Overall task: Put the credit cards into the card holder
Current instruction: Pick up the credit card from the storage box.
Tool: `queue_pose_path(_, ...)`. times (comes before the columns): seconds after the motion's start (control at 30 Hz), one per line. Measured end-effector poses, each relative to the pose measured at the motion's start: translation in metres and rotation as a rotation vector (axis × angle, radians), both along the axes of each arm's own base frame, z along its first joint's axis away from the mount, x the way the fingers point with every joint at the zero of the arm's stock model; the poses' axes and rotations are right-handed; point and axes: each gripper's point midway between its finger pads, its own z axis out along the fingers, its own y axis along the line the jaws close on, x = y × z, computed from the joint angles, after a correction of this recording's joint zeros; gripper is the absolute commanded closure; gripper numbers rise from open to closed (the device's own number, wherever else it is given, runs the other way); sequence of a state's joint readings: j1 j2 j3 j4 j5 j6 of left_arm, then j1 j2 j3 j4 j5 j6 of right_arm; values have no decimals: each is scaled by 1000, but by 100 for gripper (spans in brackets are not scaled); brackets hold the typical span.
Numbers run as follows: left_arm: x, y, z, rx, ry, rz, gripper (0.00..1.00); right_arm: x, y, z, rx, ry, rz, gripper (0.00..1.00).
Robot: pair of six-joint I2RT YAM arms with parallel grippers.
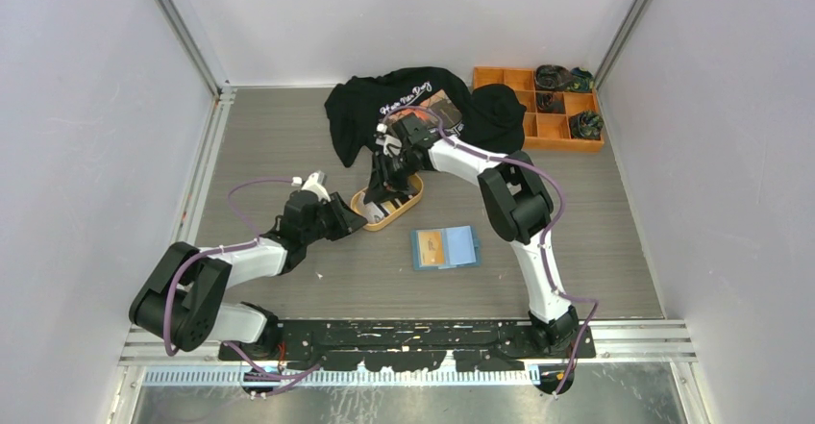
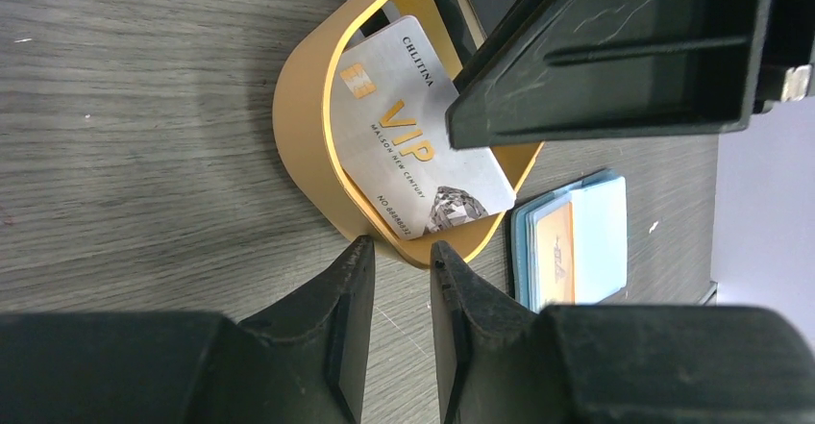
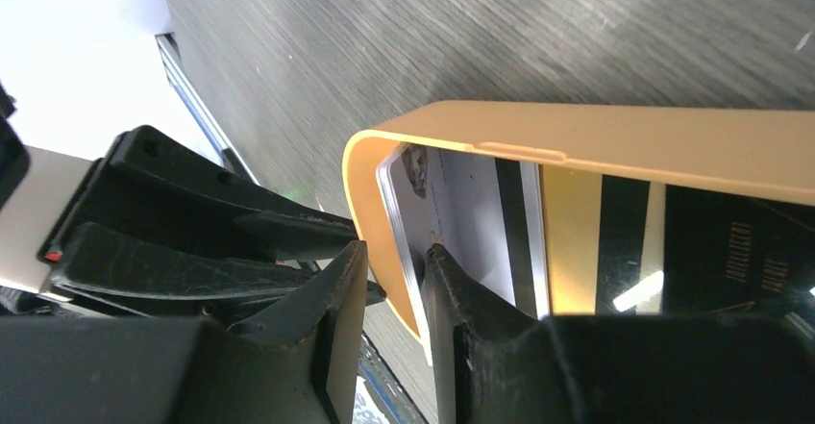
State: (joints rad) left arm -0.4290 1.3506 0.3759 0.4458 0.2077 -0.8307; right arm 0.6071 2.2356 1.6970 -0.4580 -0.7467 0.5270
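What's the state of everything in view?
Teal-blue folding card holder: open flat, orange card inside.
Orange oval plastic tray: holds cards.
White VIP credit card: in tray.
Left end effector: narrowly open, empty.
Right end effector: straddling card edge in tray, grip unclear.
Black fabric T-shirt: crumpled.
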Motion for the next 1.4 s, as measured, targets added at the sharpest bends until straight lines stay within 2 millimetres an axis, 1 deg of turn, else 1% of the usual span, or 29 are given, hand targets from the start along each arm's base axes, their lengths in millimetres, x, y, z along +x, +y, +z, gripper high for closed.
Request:
queue_pose_path(0.1, 0, 0, 0, 0, 0, 0, 71, -7, 0, -6, -15, 19, 17, 66)
queue_pose_path(0.2, 0, 0, 0, 0, 0, 0, 71, -12, -3, -12, -41, 22, 34, 65)
queue_pose_path(0.3, 0, 0, 0, 0, 0, 0, 71, -12, -7, -16, -82, -6, 47, 61)
queue_pose_path(0.43, 0, 0, 0, -1, 1, -3, 71, -8, -10, -17, -114, -52, 62, 61)
queue_pose_path(0.57, -1, -1, 1, -6, 0, -10, 70, -9, -9, -19, -120, -57, 75, 60)
queue_pose_path(0.67, -2, -2, 5, -12, -8, -15, 70, -13, -5, -25, -120, -41, 88, 60)
queue_pose_path(0.73, -2, -3, 10, -18, -20, -18, 70, -17, -4, -30, -120, -26, 98, 60)
queue_pose_path(0.8, -2, -3, 16, -24, -35, -20, 69, -20, -2, -30, -109, -12, 109, 60)
queue_pose_path(1.03, -4, -1, 35, -30, -88, -28, 68, -26, 2, -26, -76, 16, 123, 62)
queue_pose_path(1.27, -12, 6, 55, -19, -139, -29, 68, -20, -3, -23, -59, 32, 109, 63)
queue_pose_path(1.4, -19, 12, 63, -15, -164, -16, 67, -16, -6, -22, -55, 36, 99, 64)
